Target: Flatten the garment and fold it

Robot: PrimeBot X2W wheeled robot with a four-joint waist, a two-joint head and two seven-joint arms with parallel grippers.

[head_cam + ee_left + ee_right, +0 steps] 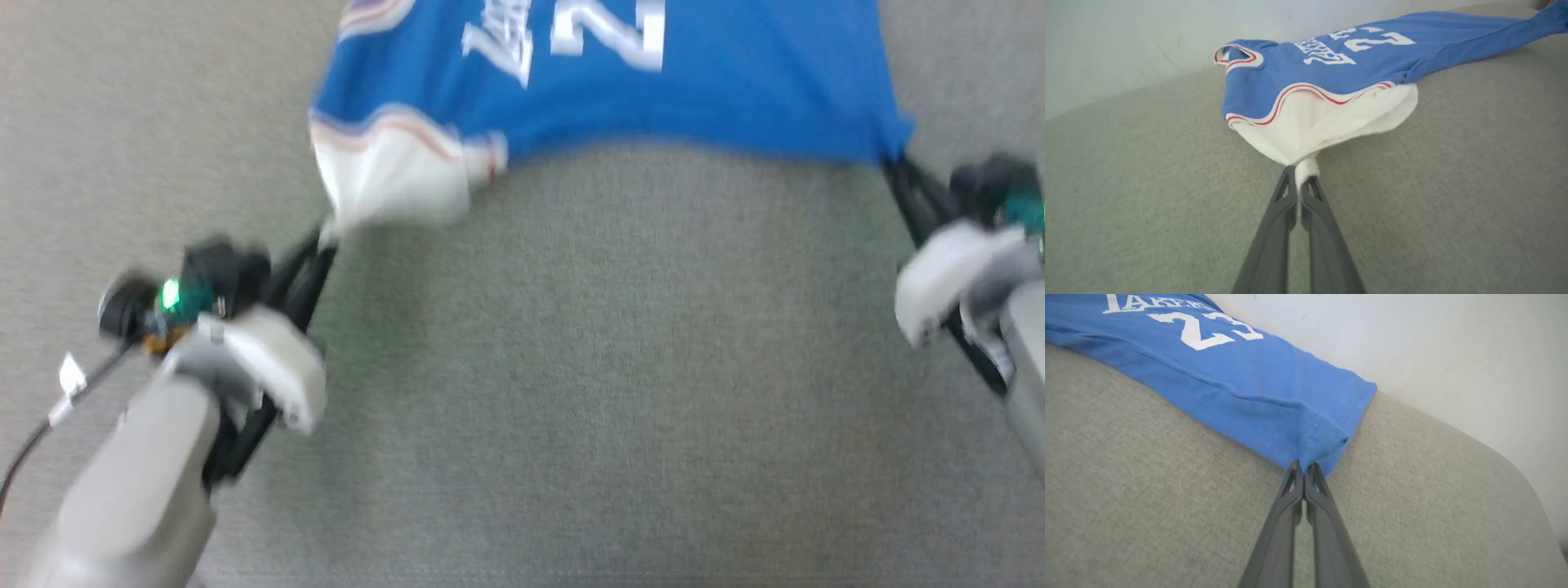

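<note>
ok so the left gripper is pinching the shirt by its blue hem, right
Not quite. The left gripper is pinching the shirt by its white sleeve, not its blue hem. The left wrist view shows this.

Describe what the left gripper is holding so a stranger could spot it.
A royal-blue jersey T-shirt lies on the grey fabric surface. At its near-left corner, the left gripper pinches a short sleeve: plain white with a red-piped seam, unlike the blue body.
</note>
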